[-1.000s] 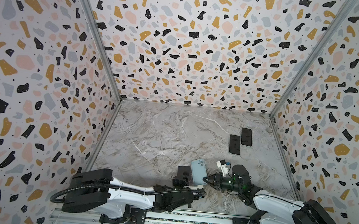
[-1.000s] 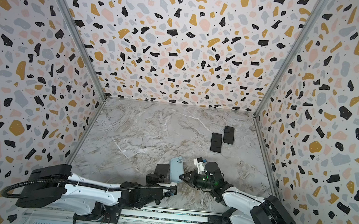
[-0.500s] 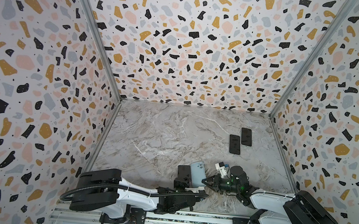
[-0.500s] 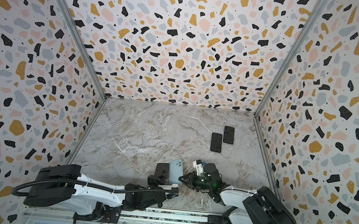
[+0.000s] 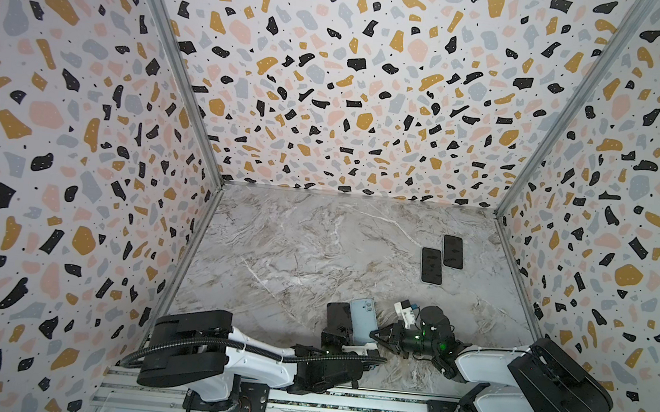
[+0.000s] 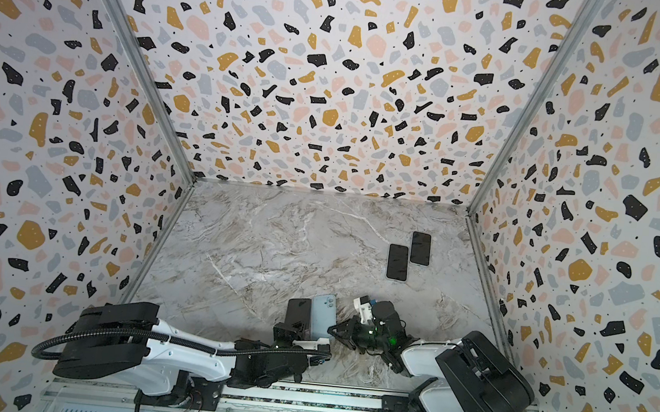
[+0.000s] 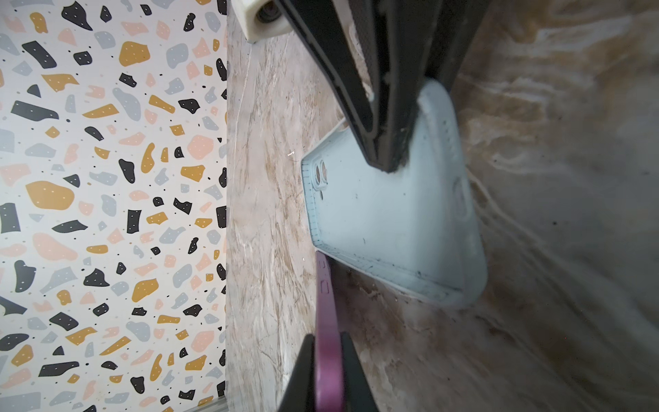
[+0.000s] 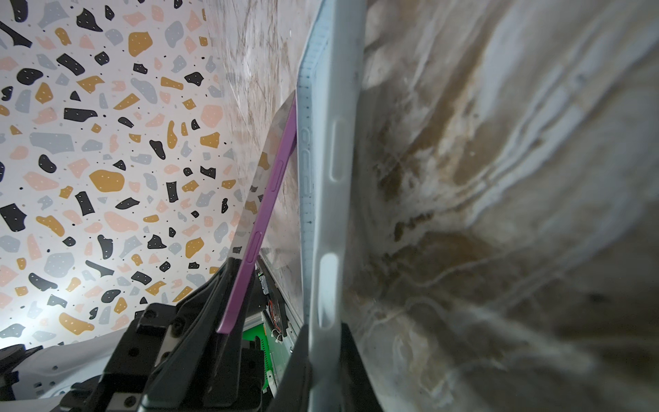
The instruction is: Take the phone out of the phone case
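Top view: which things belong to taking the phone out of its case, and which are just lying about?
In the job: purple phone, gripped by the left claw; light blue case, gripped by the right claw.
Lying about: nearer dark phone; farther dark phone beside it, on the table.

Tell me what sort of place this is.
Probably a robot test booth, not a home: terrazzo-print walls box in a marble-look tabletop, and two arms are mounted on a metal rail at its front edge.
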You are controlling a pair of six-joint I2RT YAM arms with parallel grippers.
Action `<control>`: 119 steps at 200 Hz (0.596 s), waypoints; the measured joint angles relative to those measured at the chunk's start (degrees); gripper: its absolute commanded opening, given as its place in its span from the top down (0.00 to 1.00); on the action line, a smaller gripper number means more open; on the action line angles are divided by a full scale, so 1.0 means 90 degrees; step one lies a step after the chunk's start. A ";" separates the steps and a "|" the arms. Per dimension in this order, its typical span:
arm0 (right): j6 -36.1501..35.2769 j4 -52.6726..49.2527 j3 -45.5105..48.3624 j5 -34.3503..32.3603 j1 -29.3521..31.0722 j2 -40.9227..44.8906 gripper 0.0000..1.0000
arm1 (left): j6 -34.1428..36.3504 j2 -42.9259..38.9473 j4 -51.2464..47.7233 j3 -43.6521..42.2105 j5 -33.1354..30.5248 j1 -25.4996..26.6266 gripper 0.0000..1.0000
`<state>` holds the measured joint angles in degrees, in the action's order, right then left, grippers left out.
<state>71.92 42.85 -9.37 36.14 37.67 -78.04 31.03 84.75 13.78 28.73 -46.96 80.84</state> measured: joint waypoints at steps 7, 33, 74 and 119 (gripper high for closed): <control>0.0005 0.0017 0.0000 -0.0002 0.0002 0.0000 1.00 | -0.0058 0.0032 -0.0027 0.0012 0.0058 0.0002 0.81; 0.0005 0.0053 0.0000 -0.0019 0.0024 0.0000 1.00 | -0.0231 0.0216 -0.0282 0.0015 0.0318 0.0027 0.74; 0.0002 0.0053 0.0000 -0.0024 0.0053 -0.0002 1.00 | -0.0376 0.0379 -0.0432 0.0015 0.0488 0.0061 0.70; 0.0002 0.0078 0.0000 -0.0049 0.0119 -0.0160 1.00 | -0.0510 0.0481 -0.0549 0.0044 0.0520 0.0073 0.56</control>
<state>71.94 43.55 -9.37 35.70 38.74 -79.48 26.44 89.08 8.84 29.12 -42.28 81.49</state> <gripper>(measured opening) 0.132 0.423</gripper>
